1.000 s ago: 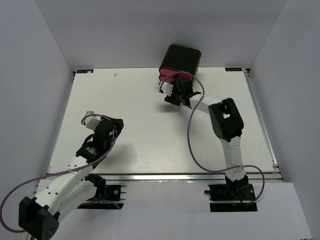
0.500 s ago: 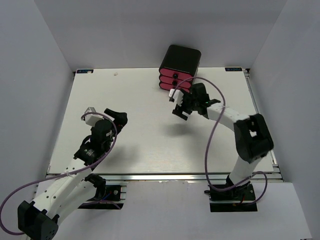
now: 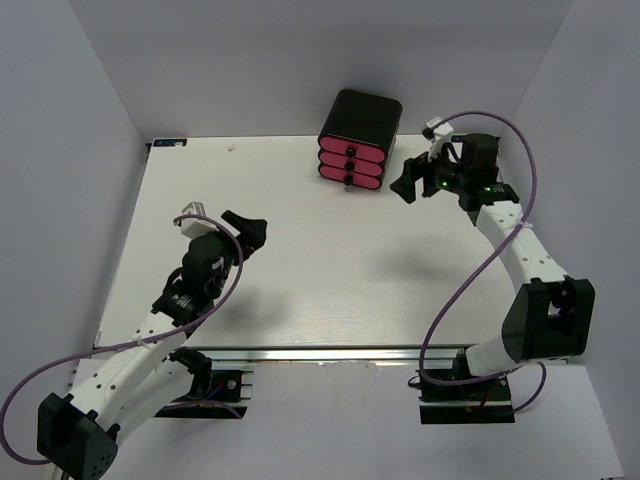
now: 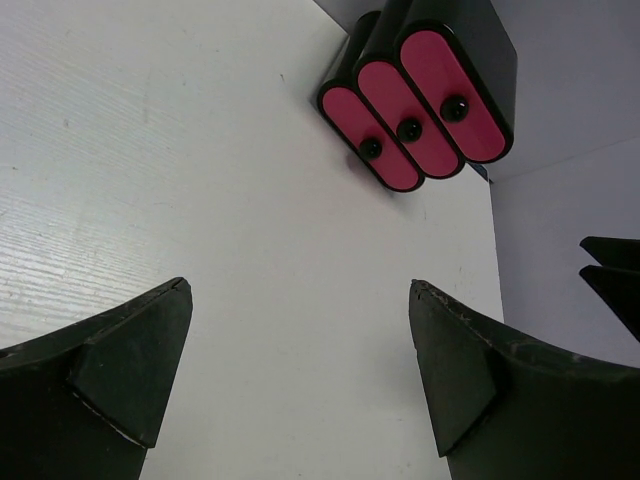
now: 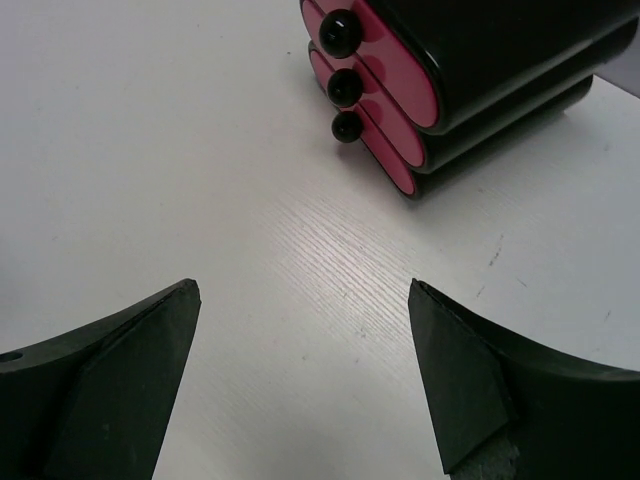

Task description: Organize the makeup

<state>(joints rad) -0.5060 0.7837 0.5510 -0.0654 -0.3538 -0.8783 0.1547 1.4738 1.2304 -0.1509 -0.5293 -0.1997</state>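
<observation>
No makeup shows in any view. The black box [image 3: 358,118] with three pink drawers [image 3: 351,165] stands at the table's far edge, all drawers pushed in; it also shows in the left wrist view [image 4: 470,40] and the right wrist view [image 5: 480,50]. My left gripper [image 3: 222,216] hovers over the left half of the table, open, with only bare table between its fingers [image 4: 300,290]. My right gripper [image 3: 418,158] hangs just right of the box, pointing at it, open and empty [image 5: 305,285].
The white table [image 3: 320,270] is enclosed by grey walls at the left, back and right. Black knobs [image 5: 342,32] stick out from the drawer fronts. The right gripper's fingertips [image 4: 612,270] show at the right edge of the left wrist view.
My right gripper has pulled back from the drawer fronts and swung to the right of the box. My left gripper has opened wide and shifted slightly forward.
</observation>
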